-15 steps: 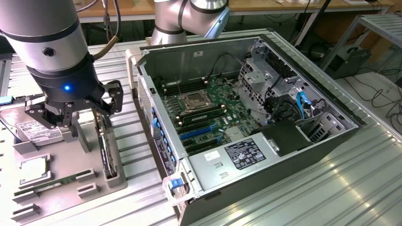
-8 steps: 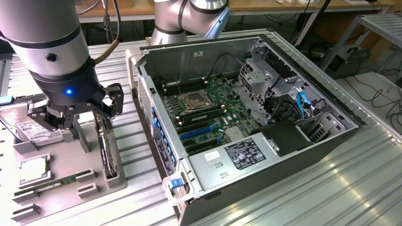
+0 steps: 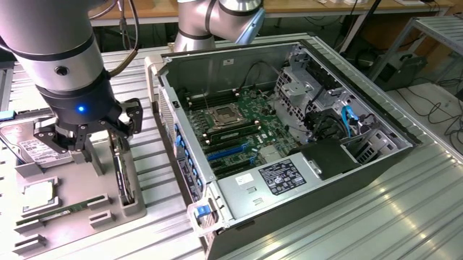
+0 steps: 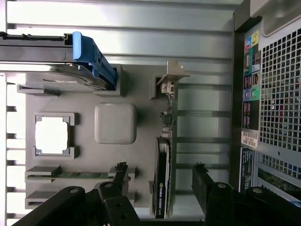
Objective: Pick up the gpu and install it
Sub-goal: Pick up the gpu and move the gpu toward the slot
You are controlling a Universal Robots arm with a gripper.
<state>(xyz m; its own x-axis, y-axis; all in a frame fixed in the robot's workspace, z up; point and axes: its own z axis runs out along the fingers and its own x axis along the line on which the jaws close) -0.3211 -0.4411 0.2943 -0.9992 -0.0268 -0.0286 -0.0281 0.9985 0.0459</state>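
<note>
The gpu (image 3: 124,179) is a thin black card standing on its edge in a slot of the grey holder tray (image 3: 94,222), at the exterior view's left. In the wrist view the gpu (image 4: 162,183) runs lengthwise, and its silver bracket (image 4: 172,77) is at the far end. My gripper (image 3: 97,145) hangs just above the card and is open. Its two black fingers (image 4: 117,178) stand on either side of the card, apart from it, with the gripper (image 4: 160,178) centred over the card's near end. Nothing is held.
The open computer case (image 3: 376,146) lies at the exterior view's right, showing the motherboard (image 3: 239,127) and blue slots (image 3: 227,153). The holder tray also carries a hard drive (image 4: 70,77), a processor (image 4: 52,135) and a green memory stick (image 4: 75,175). The case's rear panel (image 4: 277,94) is close beside the tray.
</note>
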